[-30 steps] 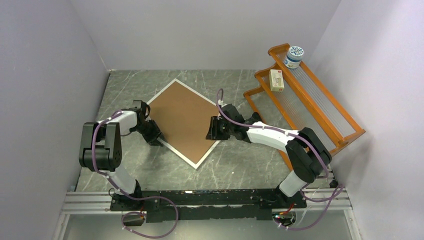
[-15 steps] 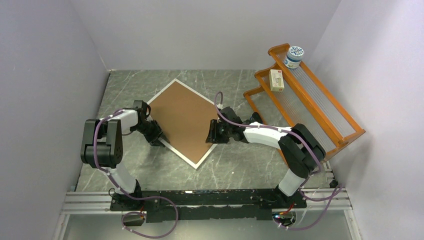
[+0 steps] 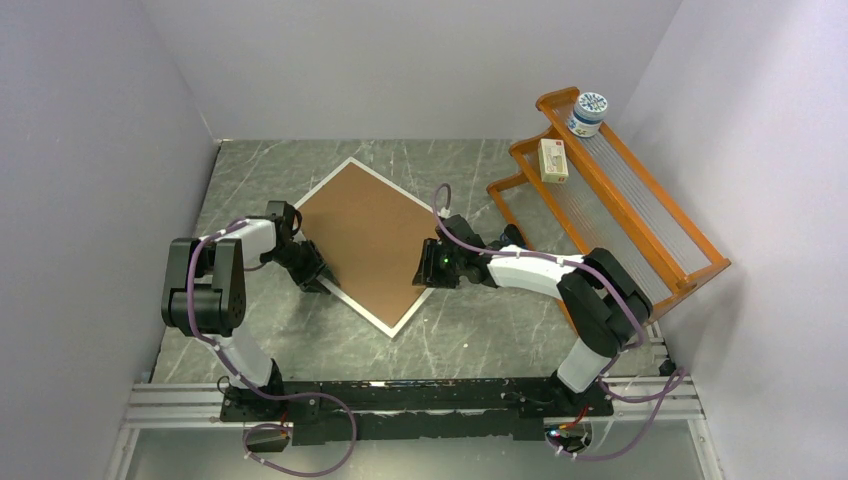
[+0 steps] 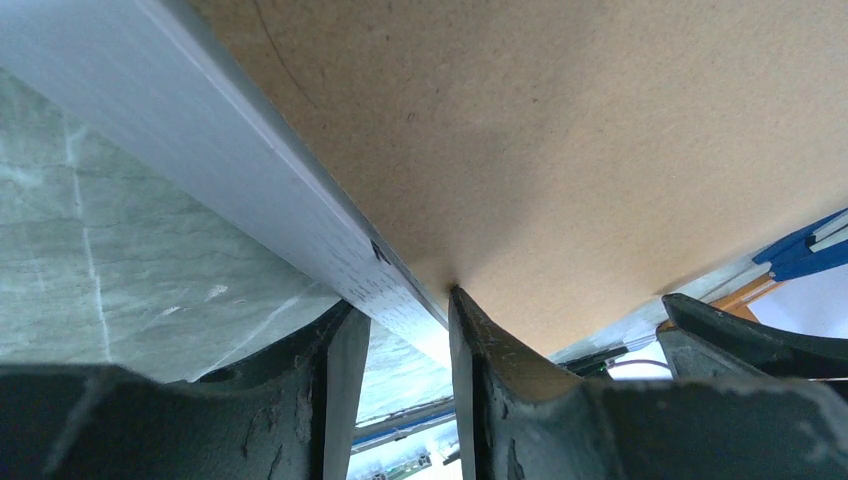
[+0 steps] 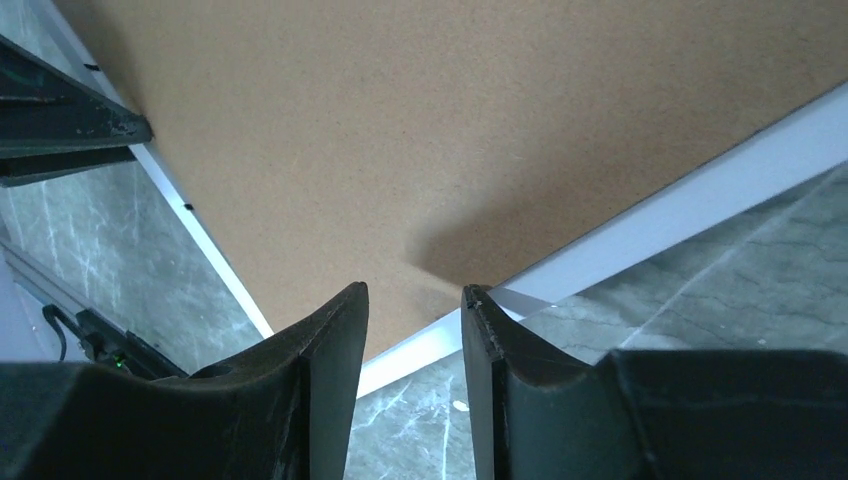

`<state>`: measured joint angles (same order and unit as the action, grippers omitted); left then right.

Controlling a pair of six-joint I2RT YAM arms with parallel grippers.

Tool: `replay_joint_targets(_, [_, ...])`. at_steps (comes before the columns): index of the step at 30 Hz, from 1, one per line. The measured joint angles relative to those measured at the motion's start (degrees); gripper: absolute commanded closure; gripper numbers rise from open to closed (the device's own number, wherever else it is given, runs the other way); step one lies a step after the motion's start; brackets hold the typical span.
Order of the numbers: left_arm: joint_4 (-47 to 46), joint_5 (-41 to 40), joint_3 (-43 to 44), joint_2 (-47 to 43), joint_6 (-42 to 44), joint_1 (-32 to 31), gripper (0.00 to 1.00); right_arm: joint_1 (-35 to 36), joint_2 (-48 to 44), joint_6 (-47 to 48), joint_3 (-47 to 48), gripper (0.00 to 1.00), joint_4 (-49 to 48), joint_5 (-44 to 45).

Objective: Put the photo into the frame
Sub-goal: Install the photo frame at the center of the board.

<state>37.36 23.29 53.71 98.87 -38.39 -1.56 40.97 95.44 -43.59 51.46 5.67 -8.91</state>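
The frame (image 3: 386, 324) lies flat on the marble table as a diamond, back side up, with the brown backing board (image 3: 365, 235) filling it. The photo is hidden. My left gripper (image 3: 312, 272) is at the frame's lower-left edge. Seen from the left wrist, this gripper (image 4: 400, 320) stands astride the white rim (image 4: 200, 130), one fingertip against the board (image 4: 550, 130), and light shows between the fingers. My right gripper (image 3: 428, 268) is at the lower-right edge. From the right wrist, it (image 5: 412, 300) is open over the rim (image 5: 700, 190) and board (image 5: 400, 130).
An orange wooden rack (image 3: 620, 210) stands at the right, close behind the right arm. It carries a blue-lidded jar (image 3: 588, 113) and a small cream box (image 3: 552, 160). Grey walls close in the table on three sides.
The right arm's elbow has pulled in toward the frame and its gripper has come down slightly. Both grippers have opened a little. The frame has not moved.
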Motion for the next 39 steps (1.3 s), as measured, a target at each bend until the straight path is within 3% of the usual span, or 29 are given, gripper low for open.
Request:
replay_joint_targets(10, [-0.52, 0.02, -0.26, -0.44, 0.07, -0.24, 0.54, -0.61, -0.63, -2.54, -0.87, 0.51, 0.98, 2.62])
replay_joint_targets(20, [-3.82, 1.81, -2.84, -2.56, 0.35, -0.57, 0.48, -2.62, -0.83, -4.68, -4.70, 0.69, -5.86, -0.92])
replay_joint_targets(27, [-7.74, 4.96, -5.77, -4.63, 1.22, -1.27, 0.39, -3.08, -0.33, -5.29, -9.33, 0.73, -17.35, -2.86])
replay_joint_targets(32, [-9.40, 5.14, -6.91, -6.34, 1.81, -3.15, 0.34, -2.99, 1.16, -4.46, -8.52, 0.79, -18.84, -2.25])
replay_joint_targets(39, [-9.53, 3.37, -7.37, -7.17, 2.03, -5.99, 0.36, 1.09, 4.59, -0.07, 1.33, 0.63, -7.65, 6.47])
